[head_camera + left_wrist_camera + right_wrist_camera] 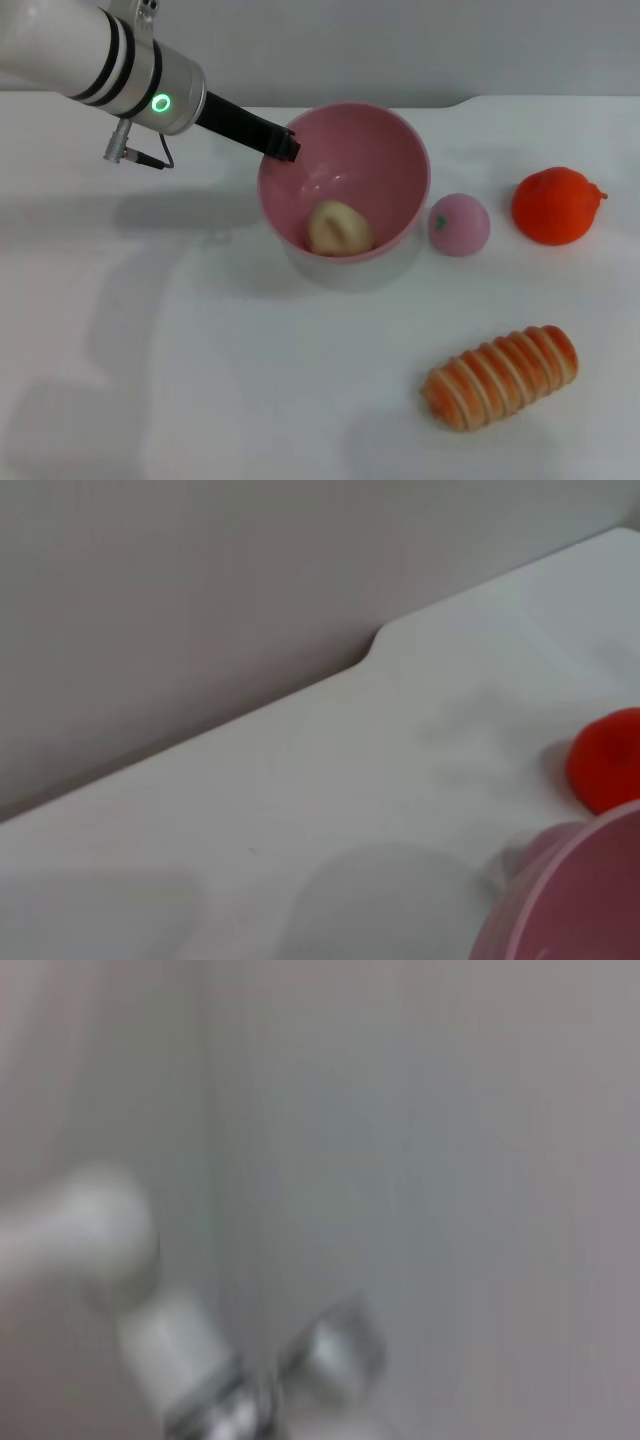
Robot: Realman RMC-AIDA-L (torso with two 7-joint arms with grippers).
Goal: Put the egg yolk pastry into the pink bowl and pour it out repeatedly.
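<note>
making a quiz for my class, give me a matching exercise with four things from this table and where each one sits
Things:
1. pastry
2. pink ball
3. orange fruit
4. striped roll

Places:
a. nearest the robot, alone on the table
b. farthest to the robot's right
c. inside the bowl
d. just right of the bowl, beside its wall

Pairs: 1-c, 2-d, 3-b, 4-a

The left gripper is at the bowl's left rim.
</note>
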